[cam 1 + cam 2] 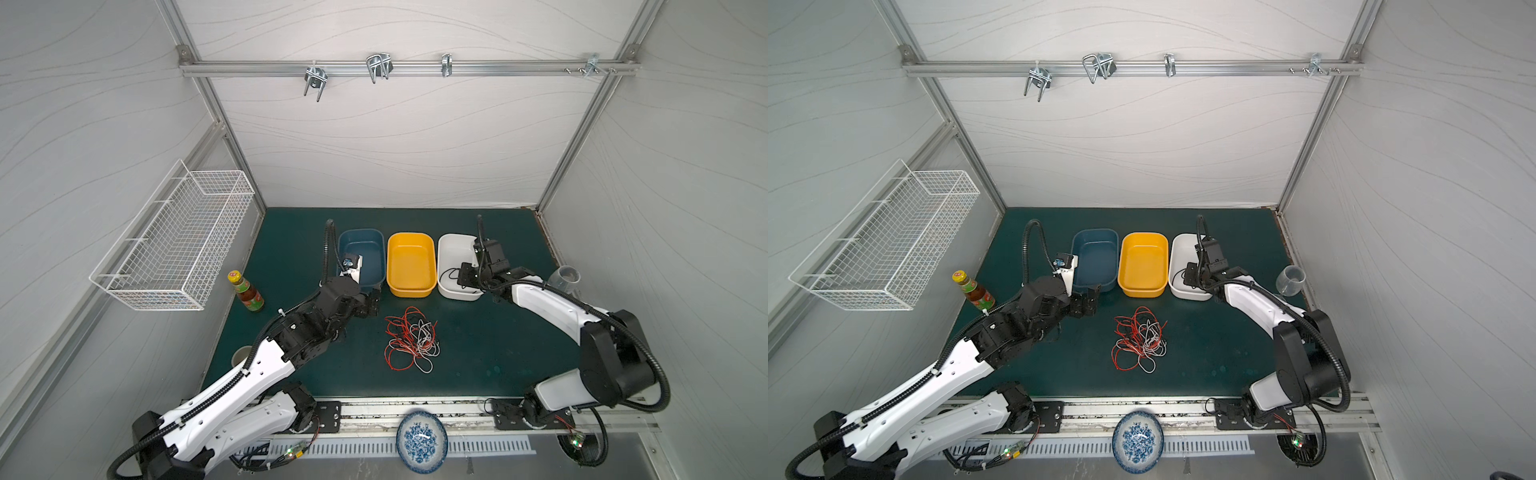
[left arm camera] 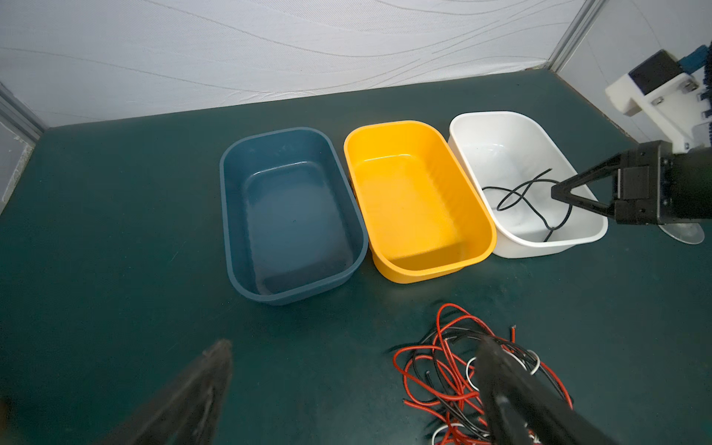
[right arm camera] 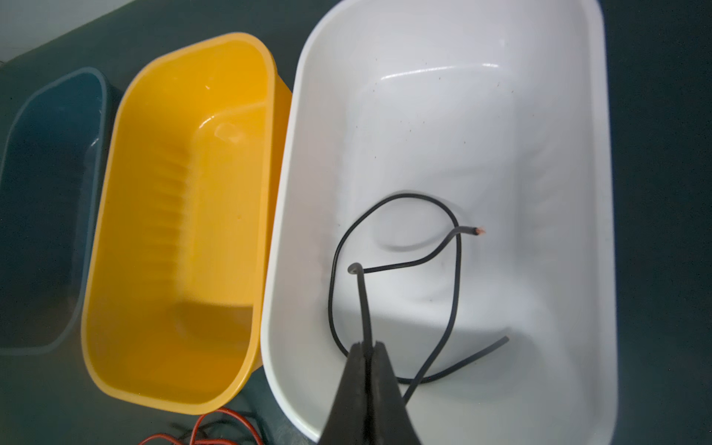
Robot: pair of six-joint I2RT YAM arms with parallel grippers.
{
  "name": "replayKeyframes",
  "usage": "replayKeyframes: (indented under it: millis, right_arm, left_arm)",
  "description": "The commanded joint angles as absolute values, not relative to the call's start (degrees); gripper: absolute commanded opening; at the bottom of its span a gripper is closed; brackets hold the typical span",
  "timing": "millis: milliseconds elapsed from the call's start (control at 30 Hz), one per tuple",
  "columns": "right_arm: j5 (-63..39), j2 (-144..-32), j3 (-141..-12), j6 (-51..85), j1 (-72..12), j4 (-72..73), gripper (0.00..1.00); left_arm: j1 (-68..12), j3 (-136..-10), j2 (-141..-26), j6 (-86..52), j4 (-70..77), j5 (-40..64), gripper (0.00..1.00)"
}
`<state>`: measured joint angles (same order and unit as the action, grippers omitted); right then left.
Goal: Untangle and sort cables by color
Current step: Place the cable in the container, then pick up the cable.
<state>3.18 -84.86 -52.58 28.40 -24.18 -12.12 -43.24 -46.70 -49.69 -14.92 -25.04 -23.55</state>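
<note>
A tangle of red, white and black cables (image 1: 409, 338) (image 1: 1140, 338) (image 2: 454, 370) lies on the green mat in front of three bins. Red loops of it also show at the edge of the right wrist view (image 3: 215, 424). My left gripper (image 1: 374, 303) (image 1: 1092, 299) (image 2: 354, 341) is open just left of the tangle, holding nothing. One of its fingers (image 2: 497, 370) is over the pile. My right gripper (image 1: 465, 278) (image 1: 1190, 276) (image 3: 368, 345) is shut on a black cable (image 3: 408, 195) (image 2: 516, 196). That cable loops down inside the white bin (image 1: 457, 237) (image 3: 293, 154).
A yellow bin (image 1: 411, 293) and a blue bin (image 1: 361, 232), both with nothing in them, stand left of the white one. A sauce bottle (image 1: 246, 291) and a wall basket (image 1: 178, 241) are on the left. A clear glass (image 1: 565, 280) is on the right. A patterned plate (image 1: 422, 440) sits at the front edge.
</note>
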Motion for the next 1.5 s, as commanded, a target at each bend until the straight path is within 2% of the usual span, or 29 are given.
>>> replayKeyframes:
  millis: [0,233,467,700,867,1000,1467]
  right_arm:
    - [-0.6,-87.3,-55.9,30.0,-22.9,-13.6,0.0]
    - [-1.3,-89.4,-59.7,29.4,-22.3,-18.1,0.0]
    - [0.4,-90.2,-62.4,27.3,-22.3,-22.1,0.18]
    - [0.8,-87.6,-63.3,26.6,-22.3,-23.8,0.22]
    - [-1.1,-83.5,-64.1,25.9,-23.2,-26.3,0.35]
    - [-3.4,-78.5,-60.4,24.4,-28.1,-26.3,0.47]
    - [3.5,-66.9,-43.7,31.7,-53.2,-24.1,0.49]
  left_arm:
    - [-43.3,-48.8,-50.1,-14.6,-24.8,-23.6,0.99]
    - [-43.3,-48.8,-50.6,-14.5,-24.9,-23.4,0.99]
    - [-43.3,-48.9,-50.9,-14.5,-25.0,-23.4,0.99]
    - [-43.3,-48.9,-51.3,-14.6,-25.2,-23.4,0.99]
    - [-43.4,-48.9,-51.5,-14.6,-25.1,-22.9,0.99]
    - [-43.6,-49.0,-51.7,-14.5,-25.5,-22.8,0.99]
    - [-44.3,-50.0,-53.3,-14.6,-27.2,-21.8,0.99]
